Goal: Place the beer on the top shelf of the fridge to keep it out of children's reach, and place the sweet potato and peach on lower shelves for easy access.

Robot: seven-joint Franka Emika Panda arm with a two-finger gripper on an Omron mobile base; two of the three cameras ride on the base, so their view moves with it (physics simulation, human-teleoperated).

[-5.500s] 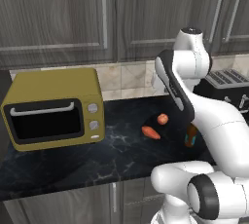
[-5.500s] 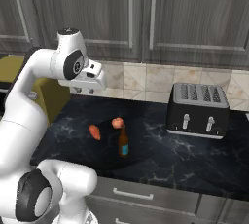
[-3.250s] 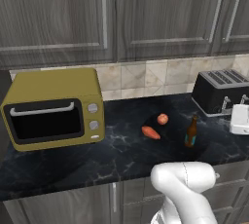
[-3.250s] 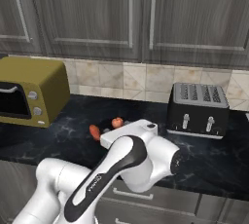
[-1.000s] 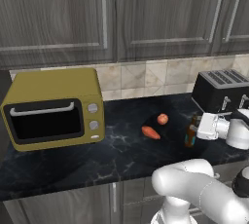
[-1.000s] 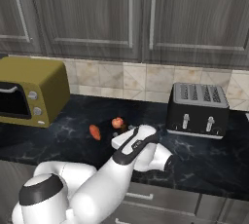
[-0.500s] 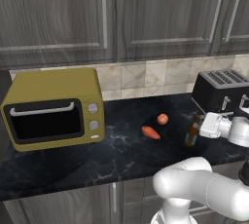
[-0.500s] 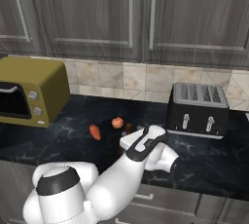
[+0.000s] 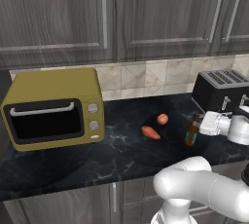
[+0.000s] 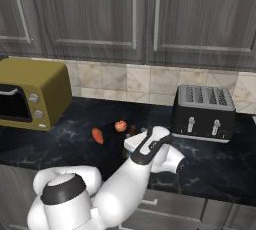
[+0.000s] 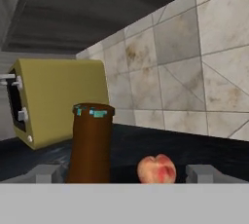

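The beer point(image 11: 91, 142) stands upright on the black counter point(image 9: 116, 155), its dark-brown neck rising between my fingertips point(image 11: 46, 173), nearer the left one and untouched. My gripper point(image 11: 125, 174) is open, level with the bottle's neck and reaching in from its right side point(image 9: 198, 123). The peach point(image 9: 163, 119) lies just behind the beer point(image 9: 192, 131), and the sweet potato point(image 9: 151, 132) lies to the left of the bottle. In the right base view my arm hides most of the beer point(image 10: 131, 130). The fridge and its shelves are out of view.
A yellow toaster oven point(image 9: 53, 108) sits at the counter's left. A black toaster point(image 9: 221, 91) stands at the right, close behind my hand. Grey wall cabinets point(image 9: 112, 13) hang above a tiled backsplash point(image 11: 194, 72).
My hand has crept a little to the left, closer to the beer's neck. The jaws stayed open, and the bottle, peach and sweet potato have not moved.
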